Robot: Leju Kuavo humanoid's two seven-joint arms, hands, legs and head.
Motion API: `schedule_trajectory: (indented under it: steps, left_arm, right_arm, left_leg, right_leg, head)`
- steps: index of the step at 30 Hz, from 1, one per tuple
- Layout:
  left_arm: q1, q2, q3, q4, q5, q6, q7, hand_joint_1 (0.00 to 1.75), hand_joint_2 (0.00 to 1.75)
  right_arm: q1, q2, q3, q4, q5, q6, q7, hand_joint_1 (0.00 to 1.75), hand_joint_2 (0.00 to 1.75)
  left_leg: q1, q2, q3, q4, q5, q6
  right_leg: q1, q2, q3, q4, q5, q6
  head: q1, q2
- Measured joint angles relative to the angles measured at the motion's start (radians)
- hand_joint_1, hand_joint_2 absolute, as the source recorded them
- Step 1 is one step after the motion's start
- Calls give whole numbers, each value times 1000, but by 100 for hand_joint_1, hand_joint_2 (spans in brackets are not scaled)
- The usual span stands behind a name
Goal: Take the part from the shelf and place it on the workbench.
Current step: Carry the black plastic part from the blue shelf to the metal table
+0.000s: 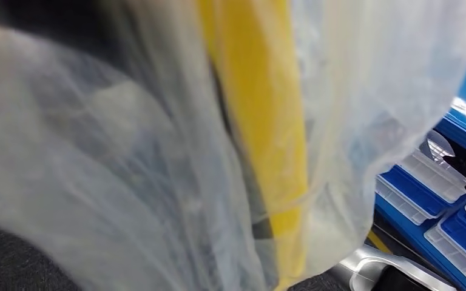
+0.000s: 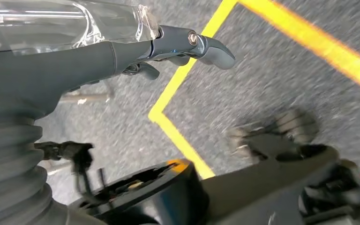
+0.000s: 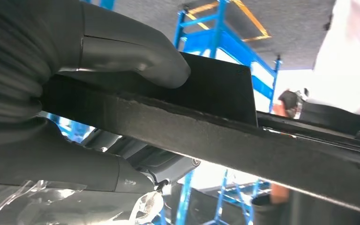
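Note:
My right hand (image 3: 103,61) grips a dark flat panel (image 3: 215,131) with a rough, thick edge, the thumb pressed on one face and the fingers (image 3: 75,168) under the other. Close in front of the head camera hangs a translucent plastic bag (image 1: 127,170), with a yellow band (image 1: 267,121) showing through it. The silver right arm (image 1: 376,270) comes in at the lower right. My left hand (image 2: 178,44) hangs over the grey floor (image 2: 272,84) with its fingers stretched out and nothing between them. Clear plastic film (image 2: 75,23) lies along its back.
Blue bins (image 1: 418,188) holding clear plastic boxes stand at the right in the head view. A blue shelf frame (image 3: 220,37) rises behind the panel. Yellow lines (image 2: 178,136) mark the floor below my left hand.

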Motion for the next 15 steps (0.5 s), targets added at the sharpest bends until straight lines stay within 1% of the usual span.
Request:
schedule_trajectory:
  steps: [1, 2, 3, 4, 5, 6, 7, 8, 9, 10, 11, 12, 13, 14, 15]
  left_arm:
    - [1, 0, 0, 0, 0, 0, 1, 0, 175]
    - [2, 0, 1, 0, 0, 0, 1, 0, 175]
    - [4, 0, 1, 0, 0, 0, 1, 0, 175]
    - [6, 0, 1, 0, 0, 0, 1, 0, 175]
    - [10, 0, 1, 0, 0, 0, 1, 0, 175]
    - [13, 0, 1, 0, 0, 0, 1, 0, 175]
    - [15, -1, 2, 0, 0, 0, 1, 0, 175]
    - [15, -1, 2, 0, 0, 0, 1, 0, 175]
    - [13, -2, 2, 0, 0, 0, 1, 0, 175]
    - [11, -2, 3, 0, 0, 0, 1, 0, 175]
    - [12, -3, 3, 0, 0, -1, 1, 0, 175]
    - [13, -4, 3, 0, 0, -2, 1, 0, 175]
    - [15, -5, 3, 0, 0, -3, 1, 0, 175]
    - [16, -5, 3, 0, 1, -3, 1, 0, 175]
    - [15, -6, 4, 0, 1, -3, 1, 0, 175]
  right_arm:
    - [-1, 1, 0, 0, 1, 0, 0, 175, 175]
    - [-1, 2, 0, 0, 2, 0, 0, 175, 175]
    - [-1, 2, 0, 0, 2, 1, 0, 175, 175]
    - [-1, 4, 0, 0, 2, 1, 0, 175, 175]
    - [-1, 5, 0, 0, 2, 1, 0, 175, 175]
    - [-1, 7, 0, -1, 2, 1, 0, 175, 175]
    - [-1, 8, 0, -1, 2, 1, 0, 175, 175]
    - [-1, 8, 1, -2, 3, 2, 0, 175, 175]
    - [-1, 6, 2, -2, 3, 2, 0, 175, 175]
    - [0, 5, 3, -2, 4, 3, 0, 175, 175]
    - [3, 3, 4, -2, 4, 4, 0, 175, 175]
    - [5, 2, 5, -2, 4, 4, 0, 175, 175]
    - [6, 1, 5, -2, 2, 4, 0, 175, 175]
    - [6, 0, 6, -2, 1, 4, 0, 175, 175]
    - [6, 0, 6, -2, -3, 5, 0, 175, 175]
  left_leg:
    - [-9, 22, 32, -63, 19, 8]
    - [-17, 38, 52, -103, 28, 15]
    - [-23, 44, 57, -119, 28, 18]
    - [-25, 32, 57, -123, 29, 21]
    - [-21, 19, 63, -130, 33, 24]
    - [-17, 6, 70, -139, 37, 27]
    - [-13, -5, 79, -148, 42, 33]
    - [-8, -18, 87, -154, 46, 37]
    - [-9, -31, 89, -155, 46, 40]
    - [-8, -45, 90, -154, 46, 43]
    - [-8, -61, 91, -154, 46, 43]
    - [-7, -78, 92, -153, 45, 43]
    - [-5, -94, 93, -152, 43, 42]
    - [-2, -111, 94, -149, 41, 38]
    - [0, -126, 93, -144, 37, 33]
  right_leg:
    - [2, -10, 4, -2, -3, 2]
    - [3, -21, 8, -5, -5, 5]
    - [4, -31, 11, -9, -7, 9]
    - [5, -42, 15, -13, -8, 14]
    - [5, -46, 20, -15, -11, 19]
    - [5, -34, 21, -8, -19, 22]
    - [4, -11, 15, 16, -35, 25]
    - [4, 18, -4, 63, -60, 26]
    - [4, 44, -35, 126, -88, 25]
    - [4, 58, -71, 193, -113, 26]
    - [4, 64, -103, 242, -124, 27]
    - [3, 67, -120, 257, -115, 29]
    - [2, 69, -118, 234, -88, 32]
    - [0, 75, -99, 177, -48, 34]
    - [-5, 96, -72, 107, -9, 38]
  head:
    - [0, 0]
    - [0, 0]
    - [0, 0]
    - [0, 0]
    - [1, 0]
    - [1, 0]
    - [1, 0]
    - [2, 0]
    - [2, 0]
    - [3, 0]
    - [4, 0]
    - [4, 0]
    - [4, 0]
    - [4, 0]
    - [4, 0]
